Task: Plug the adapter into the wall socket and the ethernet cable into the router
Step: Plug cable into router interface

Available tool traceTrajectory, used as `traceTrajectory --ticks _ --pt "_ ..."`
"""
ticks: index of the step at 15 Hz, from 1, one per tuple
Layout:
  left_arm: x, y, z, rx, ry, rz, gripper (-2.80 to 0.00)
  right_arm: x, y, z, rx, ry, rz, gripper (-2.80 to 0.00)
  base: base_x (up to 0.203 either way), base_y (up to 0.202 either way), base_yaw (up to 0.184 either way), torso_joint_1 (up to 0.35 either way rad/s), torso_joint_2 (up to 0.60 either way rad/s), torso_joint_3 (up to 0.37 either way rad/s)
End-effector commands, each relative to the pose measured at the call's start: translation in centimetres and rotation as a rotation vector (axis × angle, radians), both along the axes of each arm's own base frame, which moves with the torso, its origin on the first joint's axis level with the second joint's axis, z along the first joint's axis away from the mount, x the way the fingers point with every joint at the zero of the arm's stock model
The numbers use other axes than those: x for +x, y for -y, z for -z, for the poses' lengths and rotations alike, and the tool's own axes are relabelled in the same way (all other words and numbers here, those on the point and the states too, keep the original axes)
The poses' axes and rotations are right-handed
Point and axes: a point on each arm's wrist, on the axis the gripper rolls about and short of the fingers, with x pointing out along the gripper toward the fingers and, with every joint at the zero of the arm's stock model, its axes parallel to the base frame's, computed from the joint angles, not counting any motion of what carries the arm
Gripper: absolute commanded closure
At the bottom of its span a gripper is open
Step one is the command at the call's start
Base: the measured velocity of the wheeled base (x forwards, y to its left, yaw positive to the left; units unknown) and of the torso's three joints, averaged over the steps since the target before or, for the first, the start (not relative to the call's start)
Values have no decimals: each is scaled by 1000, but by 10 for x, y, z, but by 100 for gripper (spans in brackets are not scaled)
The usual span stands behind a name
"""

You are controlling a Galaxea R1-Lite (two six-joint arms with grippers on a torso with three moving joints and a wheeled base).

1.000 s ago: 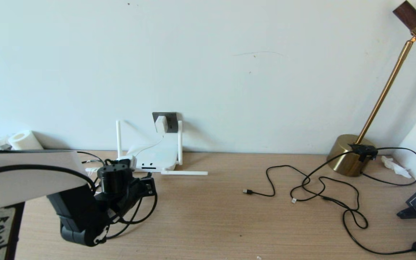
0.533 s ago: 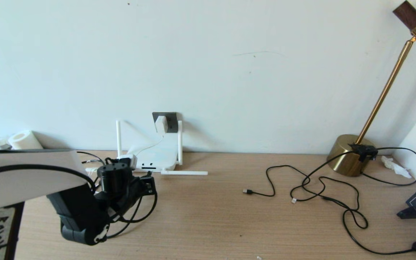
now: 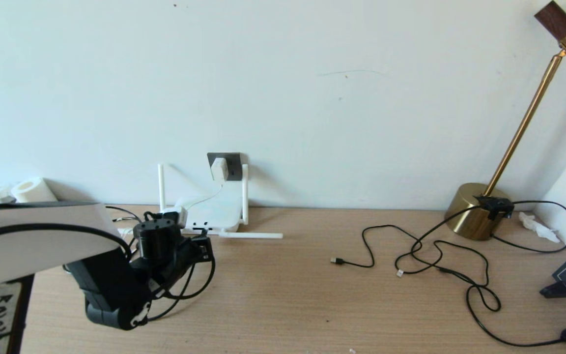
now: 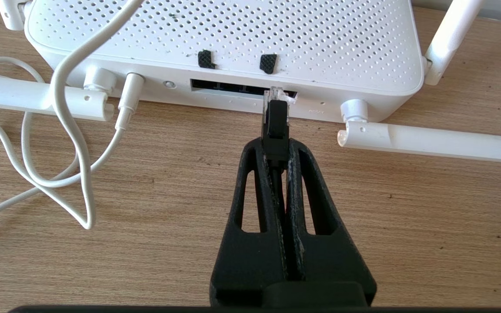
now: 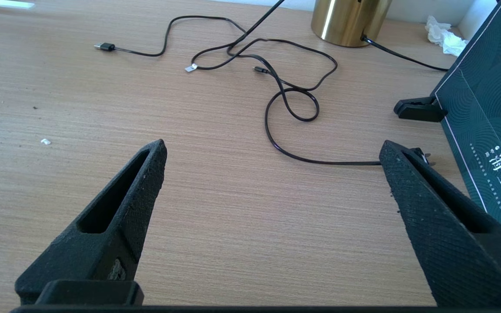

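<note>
The white adapter (image 3: 218,168) sits in the dark grey wall socket (image 3: 232,164), its thin white cord (image 4: 65,87) running down to the router. The white router (image 3: 214,214) leans against the wall with its stick antennas (image 3: 249,235) spread. My left gripper (image 4: 276,145) is shut on the black ethernet cable (image 4: 275,126). Its clear clip connector (image 4: 276,94) is at the mouth of the right end of the router's dark port slot (image 4: 233,87). In the head view the left gripper (image 3: 204,244) is just in front of the router. My right gripper (image 5: 272,150) hangs open over bare table.
Thin black cords (image 3: 440,260) with small plugs loop over the right of the wooden table (image 3: 288,295). A brass lamp base (image 3: 474,211) stands at the back right, a dark box (image 5: 485,108) at the right edge. Paper rolls (image 3: 30,191) lie at the back left.
My left gripper has moved forward toward the router with the ethernet cable, bringing the connector up to the port slot. Nothing else has moved.
</note>
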Motion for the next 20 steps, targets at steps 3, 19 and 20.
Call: traceTrajectory --ticks 3,19,20 --pt "0 2 1 -3 4 4 0 0 0 0 -1 -3 0 -280 0 0 0 0 0 0" --pt "0 2 5 -1 -6 5 0 0 0 0 -1 -3 -1 -280 0 0 0 0 0 0" --pt "0 2 5 -1 -6 5 0 0 0 0 -1 -3 -1 -280 0 0 0 0 0 0"
